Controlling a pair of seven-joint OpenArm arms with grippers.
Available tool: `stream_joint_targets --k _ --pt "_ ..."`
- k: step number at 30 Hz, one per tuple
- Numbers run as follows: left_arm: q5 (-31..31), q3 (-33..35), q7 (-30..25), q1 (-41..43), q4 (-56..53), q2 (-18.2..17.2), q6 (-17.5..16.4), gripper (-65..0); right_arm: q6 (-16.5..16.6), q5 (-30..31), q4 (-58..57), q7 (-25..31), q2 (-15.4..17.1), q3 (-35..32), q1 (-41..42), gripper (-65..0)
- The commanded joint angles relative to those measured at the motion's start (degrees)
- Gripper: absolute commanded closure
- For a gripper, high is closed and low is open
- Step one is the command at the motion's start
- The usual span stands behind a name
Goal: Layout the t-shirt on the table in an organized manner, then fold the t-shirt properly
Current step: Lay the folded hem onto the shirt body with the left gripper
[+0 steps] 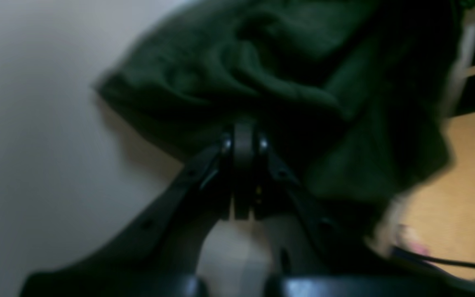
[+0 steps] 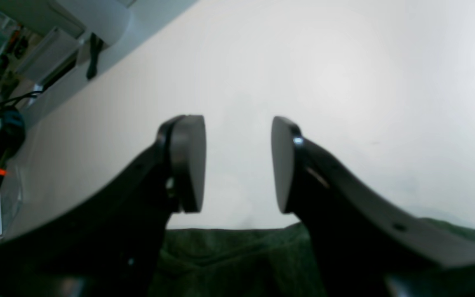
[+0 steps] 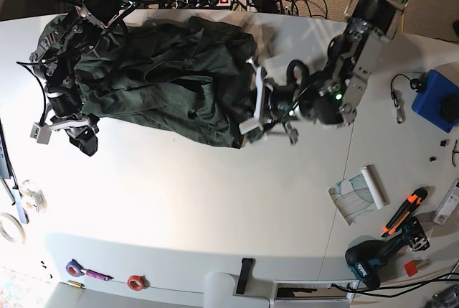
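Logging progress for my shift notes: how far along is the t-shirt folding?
Done: the green t-shirt lies on the table, but rumpled, not flat. In hand: the left gripper is shut but empty near its bunched edge; the right gripper hangs open by the opposite side. Remaining: smoothing it out and every fold.

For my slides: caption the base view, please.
Left gripper shut and empty over the green t-shirt; right gripper open beside it.

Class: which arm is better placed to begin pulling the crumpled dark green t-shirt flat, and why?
Right, probably: the left end effector is shut but empty, above the dark green t-shirt. The right end effector hangs open over the white table, gripping nothing.
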Motion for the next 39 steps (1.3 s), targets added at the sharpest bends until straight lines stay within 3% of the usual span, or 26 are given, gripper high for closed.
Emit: stream_joint_targets --k 1,8,12,17,28,31,39 --pt "-1.7 -0.1 -1.6 -0.2 1.0 0.2 -0.3 0.0 0.4 1.2 1.0 1.3 0.7 0.0 1.1 -25.8" --pt "0.8 -0.1 -6.0 3.7 -0.2 2.7 -1.7 0.0 0.4 1.2 1.0 1.2 0.7 0.0 1.1 -25.8" --pt "4.7 -0.1 -6.1 3.3 -4.2 6.1 -1.8 0.0 0.4 1.2 1.0 1.2 0.7 0.0 1.1 -25.8" --pt "5.1 -0.1 -6.5 2.1 -7.4 8.3 -2.0 0.0 0.4 1.2 1.0 1.2 0.7 0.0 1.1 -25.8" --pt "7.6 -0.1 -6.2 1.8 -7.6 8.8 -1.9 0.0 0.4 1.2 1.0 1.1 0.7 0.0 1.1 -25.8" --pt "7.6 0.0 -3.2 1.8 -7.6 8.8 -2.3 0.0 0.4 1.2 1.0 1.0 0.7 0.0 1.1 -25.8" --pt "5.7 0.4 -3.5 1.7 -7.7 9.4 -3.3 0.0 0.4 1.2 1.0 1.0 0.7 0.0 1.1 -25.8"
